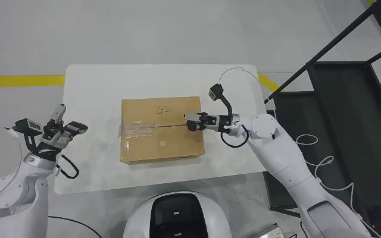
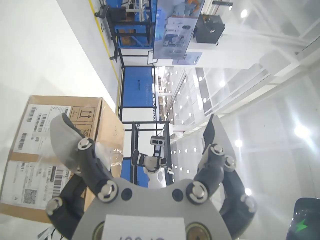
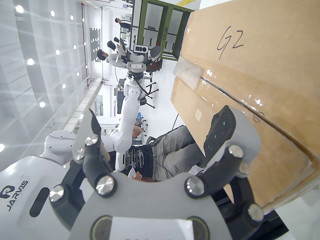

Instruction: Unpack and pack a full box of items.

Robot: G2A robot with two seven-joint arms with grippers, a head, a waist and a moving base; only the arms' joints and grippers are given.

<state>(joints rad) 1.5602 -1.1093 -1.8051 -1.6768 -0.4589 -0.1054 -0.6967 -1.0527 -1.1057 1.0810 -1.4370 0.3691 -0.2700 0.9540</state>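
Note:
A closed cardboard box with a handwritten mark and clear tape along its top seam sits in the middle of the white table. My right gripper is open at the box's right end, level with the seam. In the right wrist view the gripper has one finger over the box top beside the seam. My left gripper is open over the table's left edge, well apart from the box. The left wrist view shows that gripper holding nothing, and the box's labelled side beyond it.
A black metal rack stands close to the table's right edge. A yellow floor line runs past the far left corner. Bare table surface lies on all sides of the box.

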